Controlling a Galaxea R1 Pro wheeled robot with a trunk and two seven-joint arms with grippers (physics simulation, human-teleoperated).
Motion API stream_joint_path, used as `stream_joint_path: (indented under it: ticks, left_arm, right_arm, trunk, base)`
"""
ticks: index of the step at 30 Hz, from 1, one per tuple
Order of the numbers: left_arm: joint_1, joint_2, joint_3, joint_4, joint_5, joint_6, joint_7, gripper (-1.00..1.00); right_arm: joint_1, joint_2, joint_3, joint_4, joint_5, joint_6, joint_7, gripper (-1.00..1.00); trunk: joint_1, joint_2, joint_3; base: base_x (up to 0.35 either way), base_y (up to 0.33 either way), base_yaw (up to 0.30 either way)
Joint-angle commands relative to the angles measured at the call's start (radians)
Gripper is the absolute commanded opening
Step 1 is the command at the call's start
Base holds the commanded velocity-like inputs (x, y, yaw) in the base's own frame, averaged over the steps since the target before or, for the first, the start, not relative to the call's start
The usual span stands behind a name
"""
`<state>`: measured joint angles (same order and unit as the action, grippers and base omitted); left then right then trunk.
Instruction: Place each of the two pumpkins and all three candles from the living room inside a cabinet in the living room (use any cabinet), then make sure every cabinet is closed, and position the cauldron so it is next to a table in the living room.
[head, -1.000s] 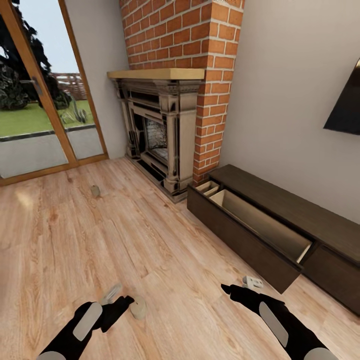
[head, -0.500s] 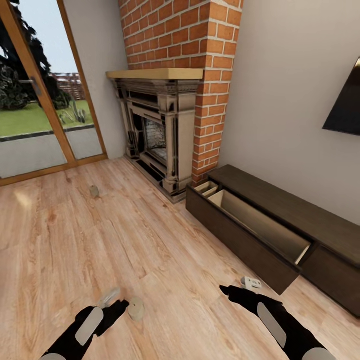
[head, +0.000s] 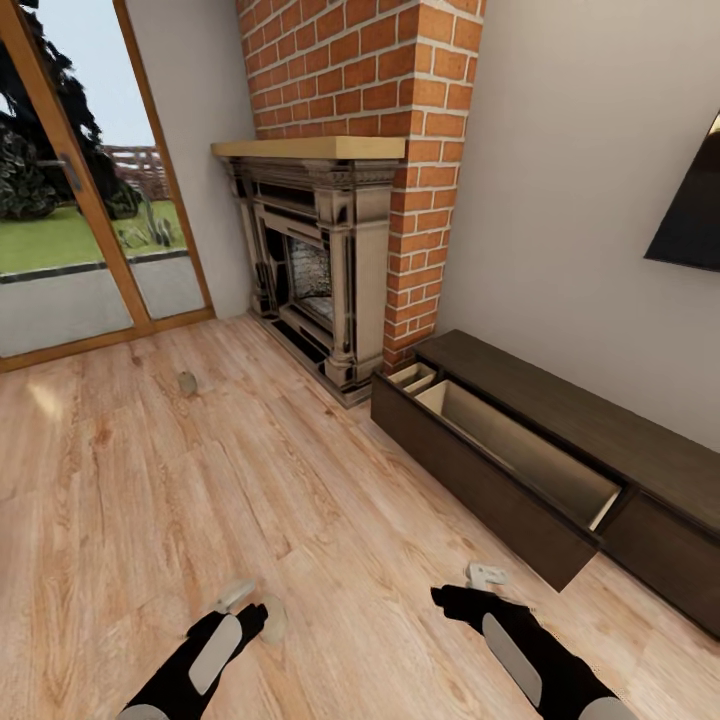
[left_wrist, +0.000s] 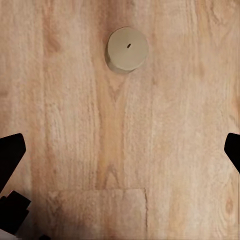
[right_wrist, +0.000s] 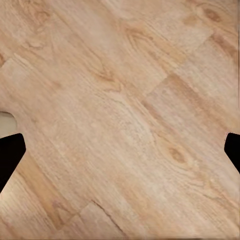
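Low in the frame, beside the wide-spread, empty left gripper (left_wrist: 120, 150), a candle (left_wrist: 127, 48) stands on the floor (head: 330, 520), looking light, rigid, best pinched across its round sides.

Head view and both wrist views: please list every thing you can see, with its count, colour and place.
candles: 2, greyish-tan; one on the floor by the left gripper, one farther off near the glass door
cabinet: 1, dark brown, along the right wall, one drawer pulled open
fireplace: 1, grey with red brick chimney, in the corner
glass door: 1, wooden frame, far left
dark screen: 1, black, on the right wall
floor: light wood planks
left gripper: black, open above the near candle
right gripper: black, open over floor
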<state>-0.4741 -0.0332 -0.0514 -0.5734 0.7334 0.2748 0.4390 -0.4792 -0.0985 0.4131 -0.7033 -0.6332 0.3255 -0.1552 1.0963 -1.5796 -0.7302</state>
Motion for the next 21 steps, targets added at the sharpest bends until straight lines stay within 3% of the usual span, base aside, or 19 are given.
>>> stream_joint_path:
  ticks: [1,5,9,12,21]
  left_arm:
    - [-0.002,-0.001,-0.004,-0.006,0.008,0.002,0.01,1.0]
    - [-0.004,-0.006,-0.004,-0.002,0.001,-0.016,0.007,1.0]
    - [-0.001,-0.008,-0.015,0.031,0.004,-0.129,-0.001,1.0]
    - [0.0,-0.007,-0.03,0.076,0.003,-0.161,-0.003,1.0]
    - [0.0,-0.007,-0.037,0.1,0.003,-0.178,-0.003,1.0]
  right_arm:
    - [-0.001,0.008,0.007,-0.006,-0.009,0.003,-0.033,1.0]
    - [-0.002,0.029,0.012,-0.007,-0.001,-0.003,-0.084,1.0]
    - [-0.002,0.033,0.033,-0.003,0.041,-0.009,-0.096,1.0]
    - [-0.002,0.034,0.036,-0.005,0.049,-0.012,-0.094,1.0]
    - [-0.002,0.034,0.038,-0.011,0.052,-0.034,-0.09,1.0]
  trunk:
    - [0.0,0.0,-0.001]
    - [0.0,0.0,-0.001]
    - [0.0,0.0,-0.001]
    - [0.0,0.0,-0.001]
    - [0.0,0.0,-0.001]
  base:
    - [0.0,0.0,0.0]
    - [0.0,0.0,0.0]
    - [0.026,0.0,0.0]
    - [0.202,0.0,0.0]
    - [0.152,0.0,0.0]
